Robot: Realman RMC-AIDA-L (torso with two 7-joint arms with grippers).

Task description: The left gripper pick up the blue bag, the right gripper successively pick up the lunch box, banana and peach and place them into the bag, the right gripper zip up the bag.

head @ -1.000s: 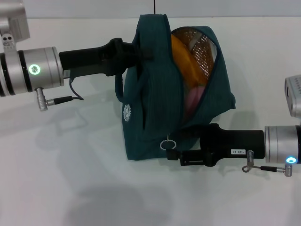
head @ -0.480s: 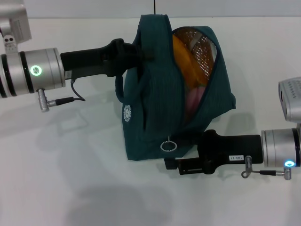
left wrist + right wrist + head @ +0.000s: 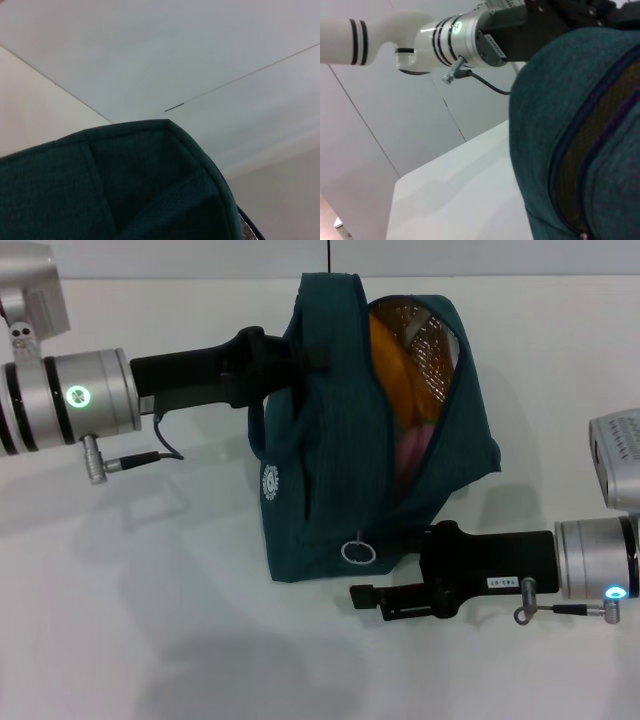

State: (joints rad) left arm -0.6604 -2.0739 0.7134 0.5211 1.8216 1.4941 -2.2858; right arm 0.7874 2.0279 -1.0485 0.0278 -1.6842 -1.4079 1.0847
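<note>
The blue bag (image 3: 330, 460) hangs upright above the white table, held at its top handle by my left gripper (image 3: 300, 355), which is shut on it. Its side zip gapes open, showing the orange-yellow banana (image 3: 392, 370) and, below it, the pink peach (image 3: 412, 452) against the foil lining. The lunch box is hidden. The zip's ring pull (image 3: 357, 552) dangles free near the bag's bottom. My right gripper (image 3: 378, 572) sits open just under the bag's lower corner, one finger (image 3: 385, 598) showing below the ring and holding nothing. Bag fabric (image 3: 125, 185) fills the lower part of the left wrist view, and the right wrist view shows the bag (image 3: 545, 110).
The white table (image 3: 150, 620) lies under the bag. A white wall stands behind it. My left arm's silver cuff (image 3: 470, 35) shows beyond the bag in the right wrist view.
My right gripper has dropped lower and drawn slightly back from the ring pull. The bag and left arm have barely shifted.
</note>
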